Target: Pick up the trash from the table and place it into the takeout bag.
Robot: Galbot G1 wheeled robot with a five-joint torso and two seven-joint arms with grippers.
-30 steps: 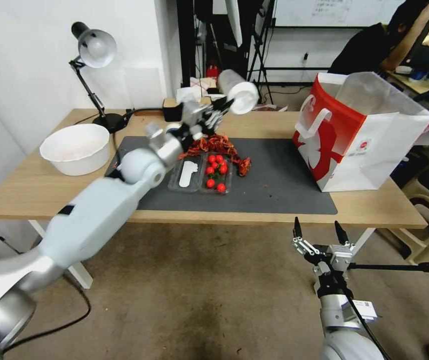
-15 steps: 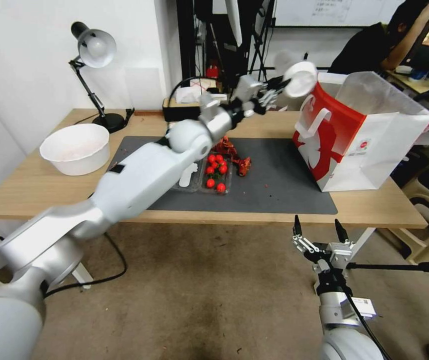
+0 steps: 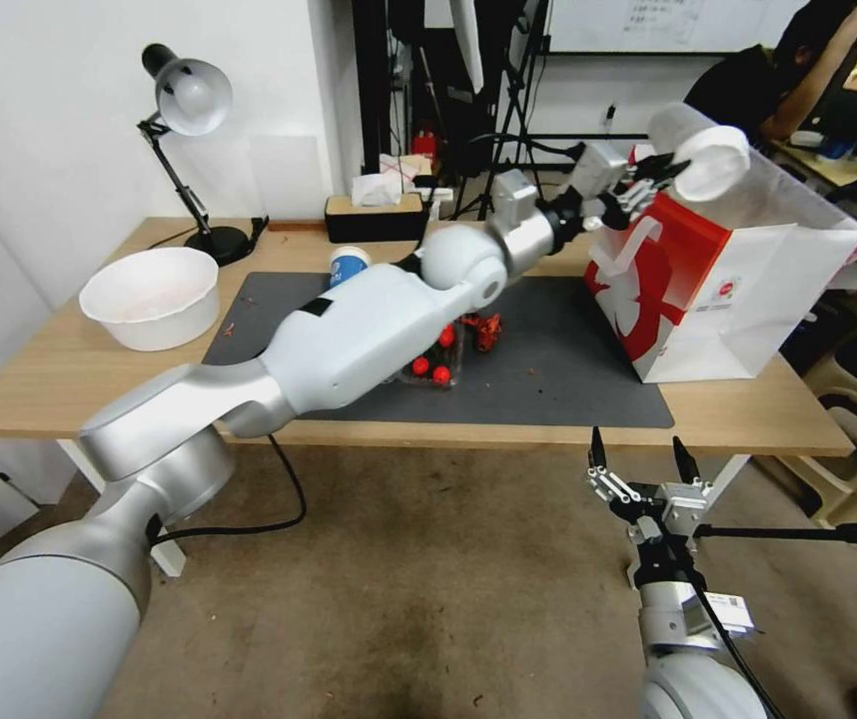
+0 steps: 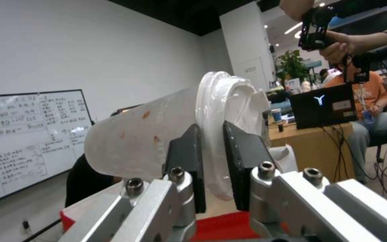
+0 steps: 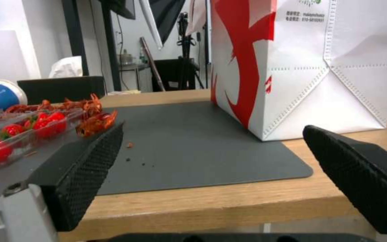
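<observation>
Swinging right, the left gripper [image 3: 670, 170] pinches the cup [image 3: 700, 152] over the takeout bag [image 3: 748, 270], ready to drop; right gripper [image 3: 638, 461] spread in front of the table [image 3: 69, 379]

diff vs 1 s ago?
Left pincer, shut on the clear white-lidded cup, swung it rightward from above the mat to over the takeout bag mouth; not released. That uncovered the blue-and-white paper cup. Right pincer stayed open in front of the table edge.

An office or lab: a whiteboard [image 4: 28, 134] on the far wall, tripod stands [image 3: 523, 90], and a laptop [image 4: 323, 106] on a desk at the far right.
</observation>
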